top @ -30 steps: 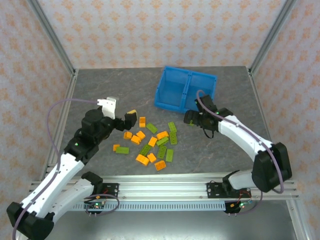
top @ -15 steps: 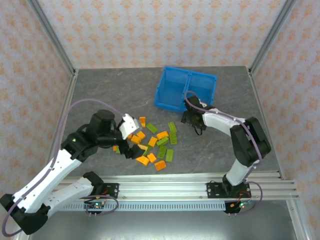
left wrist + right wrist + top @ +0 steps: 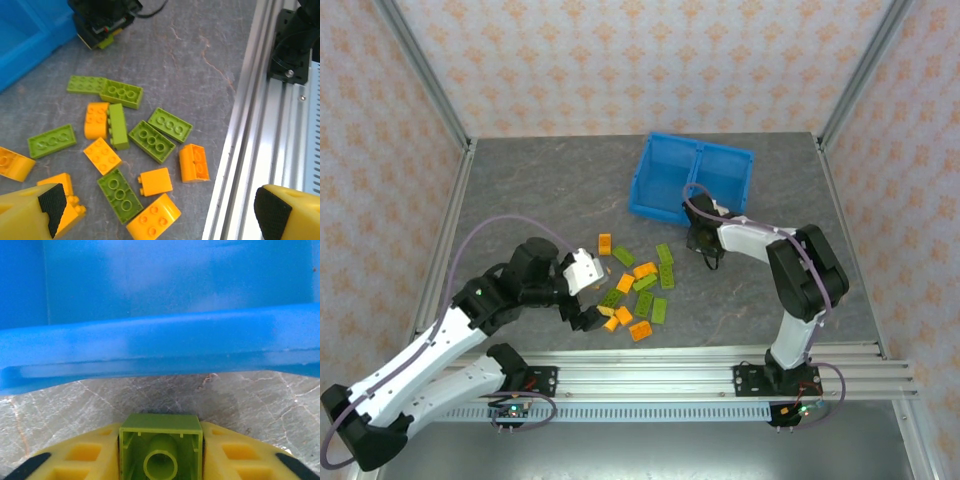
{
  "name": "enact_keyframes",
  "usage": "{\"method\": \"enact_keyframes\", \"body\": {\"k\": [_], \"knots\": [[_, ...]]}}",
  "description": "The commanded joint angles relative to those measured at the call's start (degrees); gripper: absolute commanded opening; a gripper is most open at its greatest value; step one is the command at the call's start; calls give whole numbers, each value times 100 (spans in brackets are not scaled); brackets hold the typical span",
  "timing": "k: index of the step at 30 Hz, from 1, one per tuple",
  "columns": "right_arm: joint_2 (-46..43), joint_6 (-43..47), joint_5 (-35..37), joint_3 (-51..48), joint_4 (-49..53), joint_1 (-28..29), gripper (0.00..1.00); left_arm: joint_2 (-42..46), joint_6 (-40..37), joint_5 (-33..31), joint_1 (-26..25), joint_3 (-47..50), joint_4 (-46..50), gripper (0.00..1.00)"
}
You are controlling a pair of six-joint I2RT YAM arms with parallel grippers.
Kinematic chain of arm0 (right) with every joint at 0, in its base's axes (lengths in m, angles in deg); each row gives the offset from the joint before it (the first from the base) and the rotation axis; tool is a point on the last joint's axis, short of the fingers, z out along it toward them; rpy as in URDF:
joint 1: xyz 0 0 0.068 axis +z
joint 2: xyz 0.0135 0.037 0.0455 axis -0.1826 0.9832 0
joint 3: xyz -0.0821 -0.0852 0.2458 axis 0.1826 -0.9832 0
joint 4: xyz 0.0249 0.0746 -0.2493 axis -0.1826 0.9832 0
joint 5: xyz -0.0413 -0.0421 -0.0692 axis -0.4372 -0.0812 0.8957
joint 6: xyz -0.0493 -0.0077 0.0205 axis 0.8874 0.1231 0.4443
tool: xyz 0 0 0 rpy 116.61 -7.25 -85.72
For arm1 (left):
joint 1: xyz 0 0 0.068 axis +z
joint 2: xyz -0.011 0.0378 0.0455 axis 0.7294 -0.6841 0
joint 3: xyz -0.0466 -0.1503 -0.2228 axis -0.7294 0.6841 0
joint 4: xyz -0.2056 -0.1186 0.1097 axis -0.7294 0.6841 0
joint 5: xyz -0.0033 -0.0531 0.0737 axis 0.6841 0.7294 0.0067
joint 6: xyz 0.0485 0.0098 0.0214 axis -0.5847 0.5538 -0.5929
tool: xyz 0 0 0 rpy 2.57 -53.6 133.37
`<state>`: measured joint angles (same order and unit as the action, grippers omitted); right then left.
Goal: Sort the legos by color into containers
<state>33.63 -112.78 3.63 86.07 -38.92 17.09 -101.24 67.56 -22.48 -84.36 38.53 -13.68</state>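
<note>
Several orange and olive-green legos [image 3: 635, 285] lie scattered on the grey table in front of the blue bin [image 3: 692, 178]. My left gripper [image 3: 590, 314] hovers open over the near-left part of the pile. In the left wrist view its fingers [image 3: 50, 202] stand wide apart above the bricks, among them an orange curved brick [image 3: 152, 217] and a green brick [image 3: 120, 194]. My right gripper [image 3: 702, 240] sits just before the bin's front wall [image 3: 160, 347], shut on a green lego [image 3: 161, 450] with its hollow underside facing the camera. Both compartments of the bin look bare.
An aluminium rail [image 3: 640, 365] runs along the near table edge, close to the pile's right side in the left wrist view, where the rail [image 3: 260, 125] shows. Frame posts and patterned walls enclose the table. Bare grey table lies left of and behind the pile.
My left gripper has swung from the pile's far-left side down to its near side. The right arm's elbow folded inward while its gripper stayed by the bin's front wall.
</note>
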Motion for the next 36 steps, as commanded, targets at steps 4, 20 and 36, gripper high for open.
{"method": "enact_keyframes", "body": {"k": [4,20,36], "knots": [[-1191,179,625,-16,342,339,33,611,-93,-603,-19,303,-569,100],[18,846,1043,2206,679,-604,35,1126,-129,-1400,-18,542,-840,100],[1274,882,599,3427,1130,-889,44,1078,-265,-1385,-19,500,-683,99]]}}
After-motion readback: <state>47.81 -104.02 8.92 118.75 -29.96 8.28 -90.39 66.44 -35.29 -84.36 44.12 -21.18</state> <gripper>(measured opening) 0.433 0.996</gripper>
